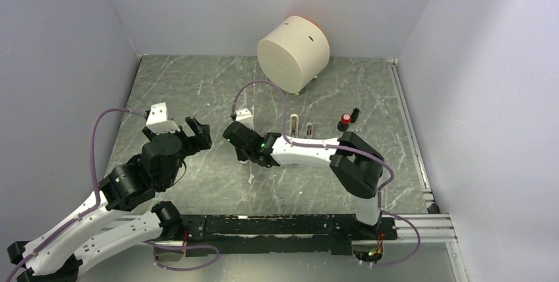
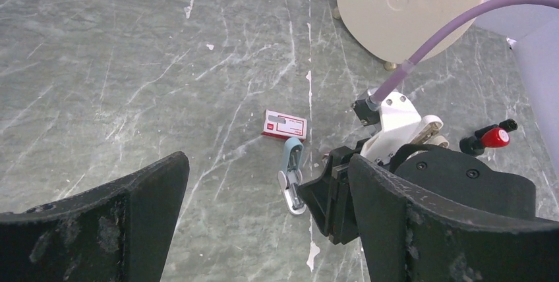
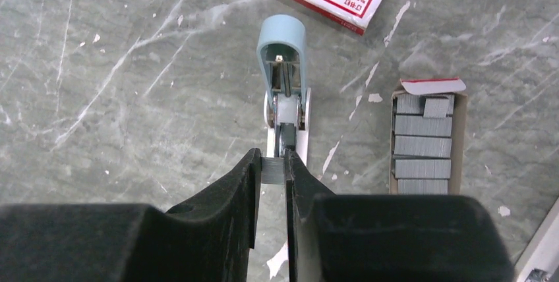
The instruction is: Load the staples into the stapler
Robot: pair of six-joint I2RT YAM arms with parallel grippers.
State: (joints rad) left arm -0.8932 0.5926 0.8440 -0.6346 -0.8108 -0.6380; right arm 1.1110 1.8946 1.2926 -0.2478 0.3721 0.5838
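1. left gripper: jaws wide apart, holding nothing, well left of the stapler.
2. right gripper: clamped on one strip of staples, just at the near end of the open stapler, whose long axis runs straight ahead of the fingers. this arm is nearer.
3. further right, spare staples lie in a cardboard tray.
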